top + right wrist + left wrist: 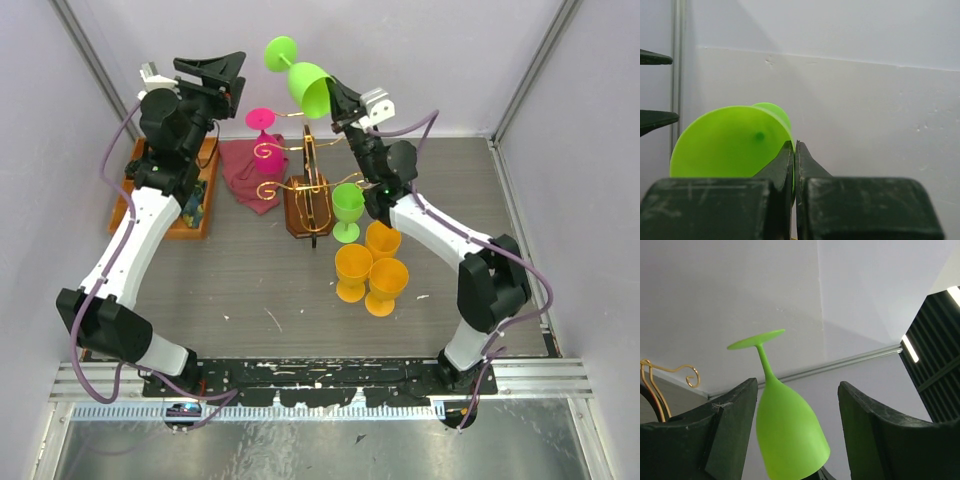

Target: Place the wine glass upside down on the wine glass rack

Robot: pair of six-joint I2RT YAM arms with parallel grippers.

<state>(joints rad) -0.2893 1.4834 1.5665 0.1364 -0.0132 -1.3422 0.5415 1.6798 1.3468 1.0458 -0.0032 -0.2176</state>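
My right gripper [337, 101] is shut on the rim of a green wine glass [308, 86] and holds it high above the gold wire rack [306, 172] on its brown oval base [296, 213]. The glass is tilted, with its foot pointing up and to the left. In the right wrist view the fingers [787, 157] pinch the rim of the glass [725, 145]. My left gripper [214, 74] is open and raised, left of the glass and apart from it. In the left wrist view the glass [787, 435] shows foot-up beyond the open left gripper [797, 385], with a rack scroll [671, 371] at the left.
A pink glass [264, 140] hangs upside down on the rack's left side. A green glass [347, 208] stands right of the rack's base, with three orange goblets [368, 268] in front. A maroon cloth [244, 176] and an orange wooden tray [166, 218] lie to the left.
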